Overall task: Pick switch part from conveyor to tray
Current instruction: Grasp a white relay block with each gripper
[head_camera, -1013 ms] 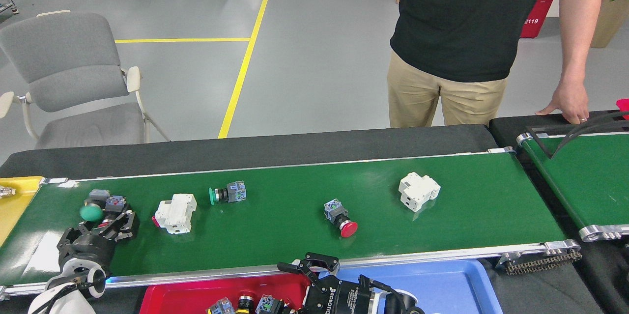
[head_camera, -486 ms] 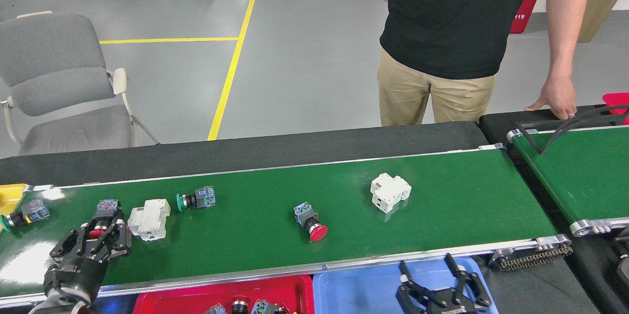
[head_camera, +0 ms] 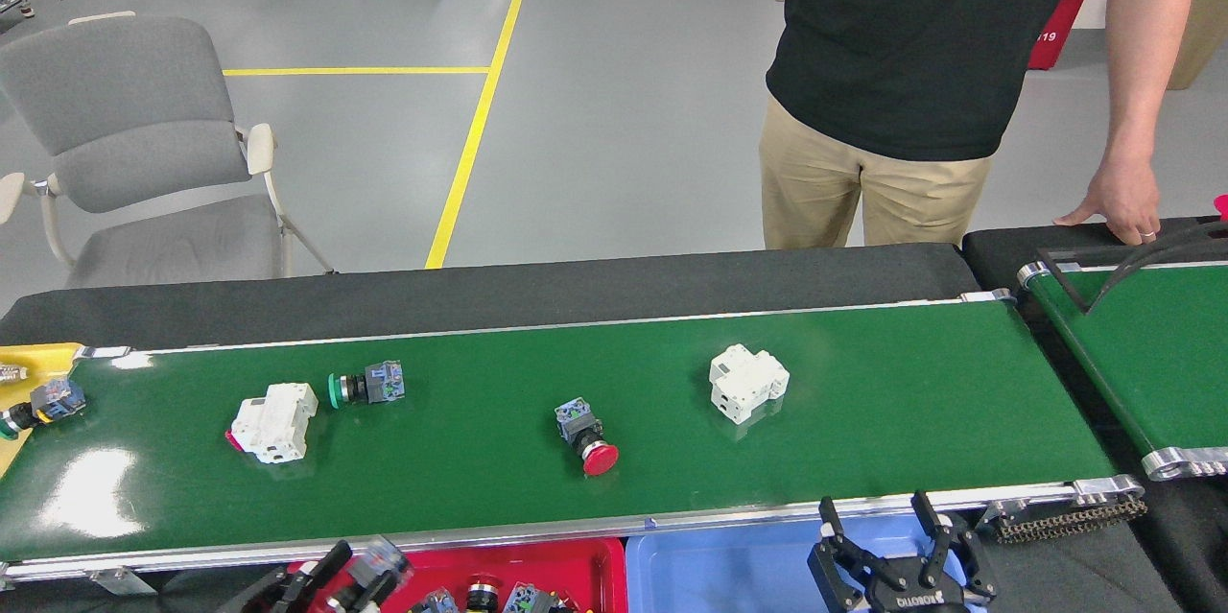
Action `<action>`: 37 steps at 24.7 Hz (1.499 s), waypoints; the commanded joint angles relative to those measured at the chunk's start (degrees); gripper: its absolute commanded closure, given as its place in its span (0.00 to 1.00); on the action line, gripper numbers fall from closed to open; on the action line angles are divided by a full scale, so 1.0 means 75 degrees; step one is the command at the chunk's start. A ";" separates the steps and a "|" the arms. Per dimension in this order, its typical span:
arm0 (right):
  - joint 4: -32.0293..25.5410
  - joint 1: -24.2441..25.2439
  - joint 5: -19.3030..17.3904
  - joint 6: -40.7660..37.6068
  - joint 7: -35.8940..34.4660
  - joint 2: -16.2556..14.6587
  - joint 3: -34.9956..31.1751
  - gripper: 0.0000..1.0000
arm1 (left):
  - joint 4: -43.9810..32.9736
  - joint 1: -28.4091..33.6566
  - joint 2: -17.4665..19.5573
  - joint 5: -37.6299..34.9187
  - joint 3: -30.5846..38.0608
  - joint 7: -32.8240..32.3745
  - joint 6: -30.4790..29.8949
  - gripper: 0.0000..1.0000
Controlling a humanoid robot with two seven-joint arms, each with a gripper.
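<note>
My left gripper (head_camera: 350,575) hangs low over the red plastic tray (head_camera: 566,560), its fingers open beside a small switch part with a clear cap (head_camera: 379,557). My right gripper (head_camera: 897,546) hovers over the blue plastic tray (head_camera: 729,565), fingers spread apart and empty. On the long glossy dark-green conveyor belt (head_camera: 863,421) lie a red-capped push-button switch (head_camera: 585,436), a green-capped switch (head_camera: 366,386) and two white breaker blocks (head_camera: 273,421) (head_camera: 748,383), all well apart from my grippers.
</note>
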 commanded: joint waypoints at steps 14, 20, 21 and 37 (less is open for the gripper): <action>0.2661 -0.2556 -0.0017 -0.0028 0.0688 0.0585 0.1496 0.00 | 0.1339 -0.1251 0.0259 -0.0718 0.1551 -0.0171 0.2866 0.00; 0.3400 -0.3178 -0.0028 -0.0004 0.0688 0.0749 0.1496 0.00 | 0.2992 -0.2681 0.1044 -0.0742 0.1492 -0.0394 0.2854 0.00; 0.3564 -0.3307 -0.0028 -0.0016 0.0688 0.0807 0.1496 0.00 | 0.3472 -0.3021 0.1197 -0.0765 0.1434 -0.0394 0.2866 0.00; 0.6119 -0.5076 -0.0064 0.0558 0.0547 0.1487 0.2516 0.81 | 0.7644 -0.6080 0.1747 -0.0788 0.0109 -0.0218 0.3967 0.03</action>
